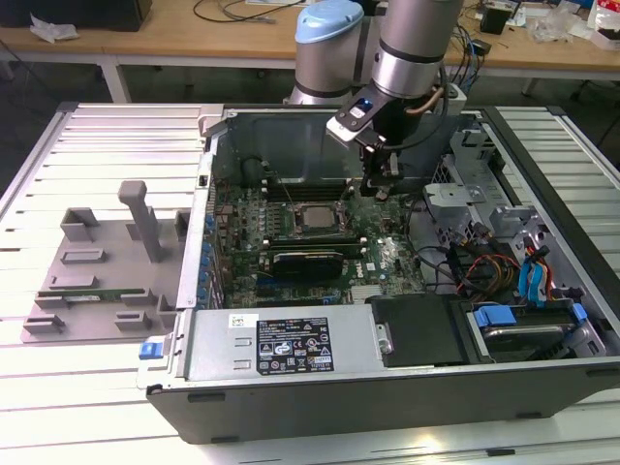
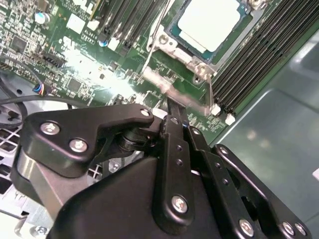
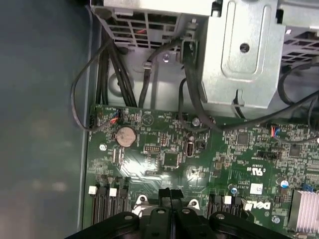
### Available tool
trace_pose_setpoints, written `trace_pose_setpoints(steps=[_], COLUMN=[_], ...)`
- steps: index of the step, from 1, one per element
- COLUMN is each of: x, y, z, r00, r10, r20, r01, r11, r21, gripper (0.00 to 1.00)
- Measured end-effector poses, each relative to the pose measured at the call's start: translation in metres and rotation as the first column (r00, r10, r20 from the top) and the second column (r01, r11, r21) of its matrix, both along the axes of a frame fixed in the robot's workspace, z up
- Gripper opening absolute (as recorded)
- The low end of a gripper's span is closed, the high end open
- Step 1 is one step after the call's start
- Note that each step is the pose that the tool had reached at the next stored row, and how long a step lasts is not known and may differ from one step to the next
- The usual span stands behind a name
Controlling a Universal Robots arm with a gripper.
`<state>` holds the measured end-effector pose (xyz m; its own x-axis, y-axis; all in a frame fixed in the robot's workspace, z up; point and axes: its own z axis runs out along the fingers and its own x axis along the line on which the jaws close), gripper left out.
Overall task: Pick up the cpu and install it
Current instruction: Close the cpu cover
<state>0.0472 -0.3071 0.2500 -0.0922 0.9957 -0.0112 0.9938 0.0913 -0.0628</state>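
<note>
Inside open PC case (image 1: 291, 131): motherboard (image 1: 387, 254) w/ cpu (image 2: 207, 22) lying flat in its socket (image 2: 172, 45), betw. RAM slot banks (image 2: 259, 55). Reaching down into case w/ arm (image 1: 412, 48) near vertical, gripper (image 2: 174, 105) low at socket's edge, apart from cpu; contact unclear. Pinched together, nothing betw. fingers (image 3: 164, 195).

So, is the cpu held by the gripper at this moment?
No, in the second wrist view the cpu sits in its socket on the motherboard, apart from the gripper.
</note>
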Motion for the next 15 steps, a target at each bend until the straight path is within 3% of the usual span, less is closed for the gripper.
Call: trace_pose_setpoints(steps=[15], x=[-0.0169], y=[0.0000], z=[-0.0003], r00=[1.0000], r10=[0.000], r20=[0.0000], r01=[0.000], r11=[1.0000], r21=[0.0000], gripper=[0.11])
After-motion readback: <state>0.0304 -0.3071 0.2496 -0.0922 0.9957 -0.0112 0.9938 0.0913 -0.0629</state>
